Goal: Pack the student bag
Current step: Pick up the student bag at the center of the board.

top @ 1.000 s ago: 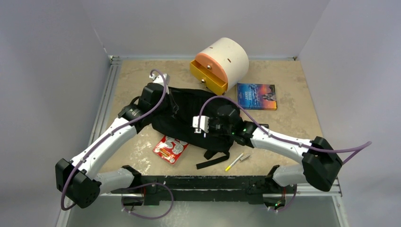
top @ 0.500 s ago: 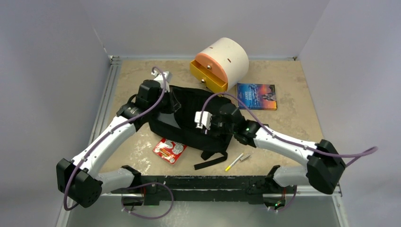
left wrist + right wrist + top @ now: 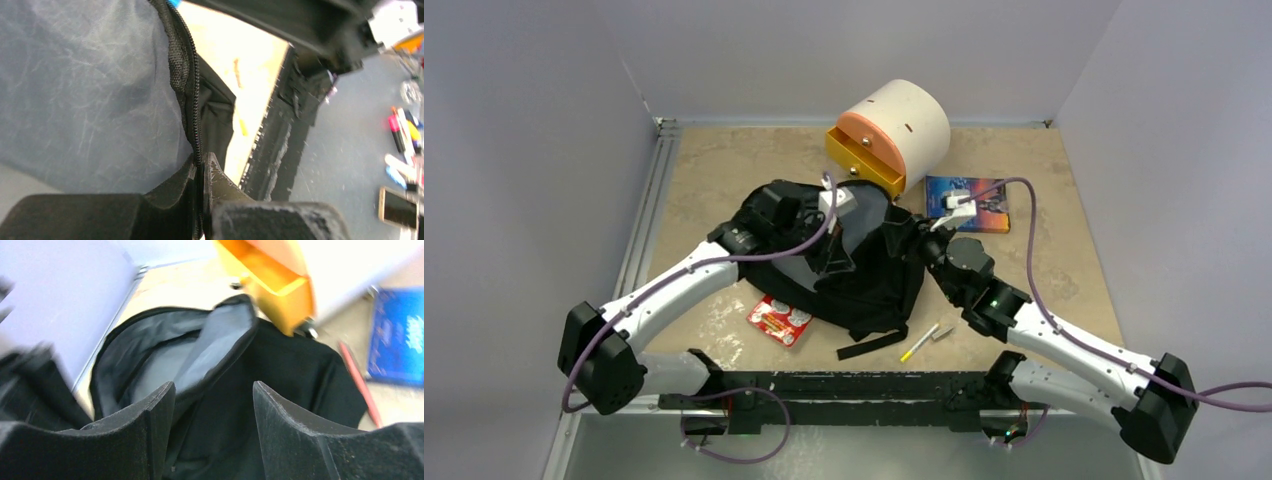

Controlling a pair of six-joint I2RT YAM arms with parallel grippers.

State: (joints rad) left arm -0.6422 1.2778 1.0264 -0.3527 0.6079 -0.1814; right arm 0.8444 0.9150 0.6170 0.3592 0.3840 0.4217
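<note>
The student bag (image 3: 864, 295) lies mid-table, just in front of the drawer box (image 3: 904, 125). We judge it soft, light and prone to collapse. Its zipped rim offers the firmest hold. The left gripper (image 3: 202, 167) is clamped on that rim, lifting the flap. The right gripper (image 3: 214, 390) hovers above, jaws apart, empty. A book (image 3: 967, 204) lies far right.

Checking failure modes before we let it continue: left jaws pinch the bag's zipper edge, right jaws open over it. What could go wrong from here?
1. The left gripper holds the student bag only by its thin zipper edge; the fabric may slip and the opening collapse.
2. The right gripper, open and empty, looks close to the yellow drawer; a swing could knock it.
3. The red pack lies beside the bag's near edge; tugging may drag it.
</note>
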